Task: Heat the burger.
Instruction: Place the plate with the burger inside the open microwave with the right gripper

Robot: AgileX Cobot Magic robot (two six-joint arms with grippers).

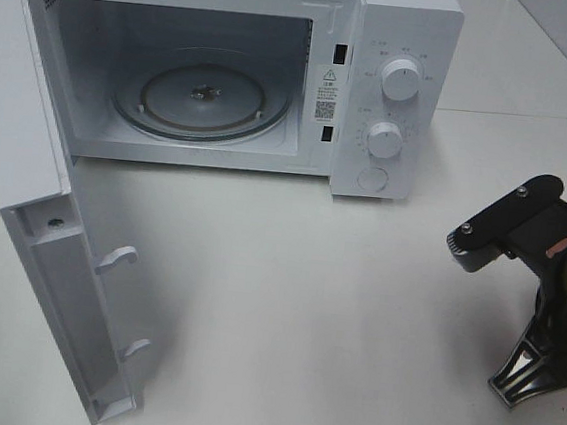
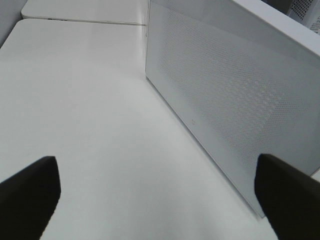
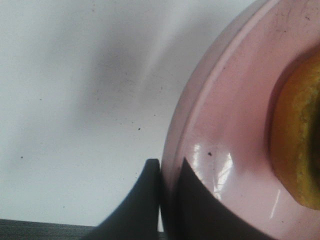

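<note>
Fingers (image 3: 145, 200), dark and matte with tapered tips, belonging to the right gripper (image 3: 167, 175): drawn together and clamped on the raised rim of a plate (image 3: 220, 130), one finger outside the rim and one inside. Plate pink, round, glossy, with a moulded ridge near its edge and bright reflections on the glaze. Burger (image 3: 300, 140): rests on the plate, inward of the clamped rim; only a curved, golden-brown, grainy bun edge shows, the rest being cut off by the frame. Table (image 3: 75, 100): white, smooth, faintly speckled, lying beneath the plate. Left gripper (image 2: 156, 170): two dark blunt fingertips (image 2: 30, 190) set wide apart, nothing between them, above bare tabletop and near the outer face of the door (image 2: 225, 95), a flat white panel covered in fine perforated dots. Right arm (image 1: 547, 288): black, jointed, with a metal bracket, at the right edge of the high view. Door inner side, left of that frame: swung fully open, white moulded plastic carrying two hooked latches (image 1: 118, 257). Microwave (image 1: 402, 23): white, box-shaped, across the top of the frame, cavity exposed. Turntable (image 1: 204, 99): clear glass, circular, ribbed, sitting in the cavity. Control panel, upper right: two round white knobs (image 1: 402, 81), stacked, with a round button (image 1: 372, 178) below.
</note>
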